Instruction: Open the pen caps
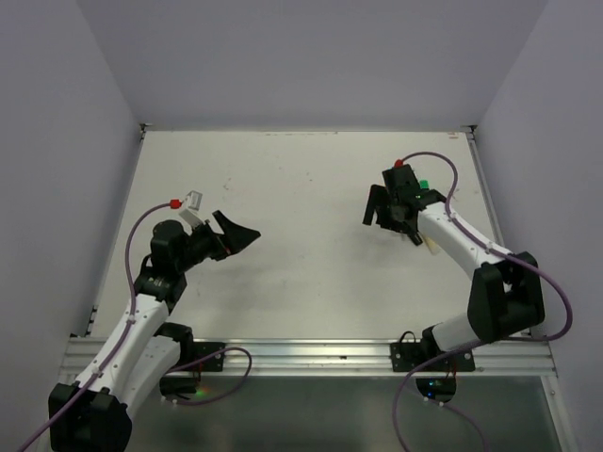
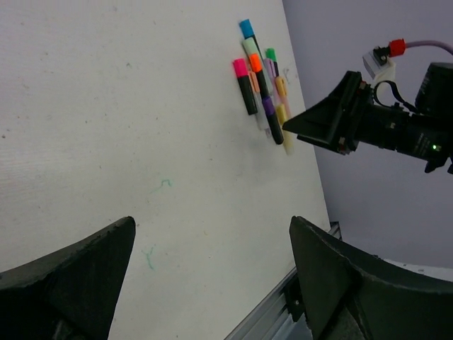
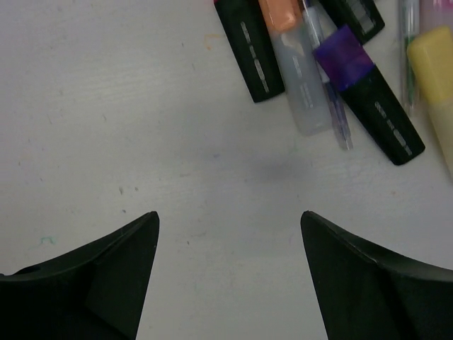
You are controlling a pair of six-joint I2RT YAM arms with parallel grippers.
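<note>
Several highlighters lie bunched on the white table, and the left wrist view shows their pen caps: pink (image 2: 240,68), blue (image 2: 245,28), orange (image 2: 255,62), green (image 2: 270,54), purple (image 2: 268,106). My right gripper (image 3: 229,214) hangs open just short of the bunch. Ahead of it are an orange cap (image 3: 279,13), a purple cap (image 3: 343,51) and a yellow cap (image 3: 430,49). From above, my right gripper (image 1: 382,215) hides most of the pens; a green cap (image 1: 424,185) and a yellow end peek out. My left gripper (image 1: 240,234) is open and empty, far to the left, pointing at the bunch.
Thin grey pens (image 3: 315,67) lie mixed in with the black highlighter bodies (image 3: 249,49). A metal rail (image 1: 311,356) runs along the table's near edge. Grey walls close in the table on three sides.
</note>
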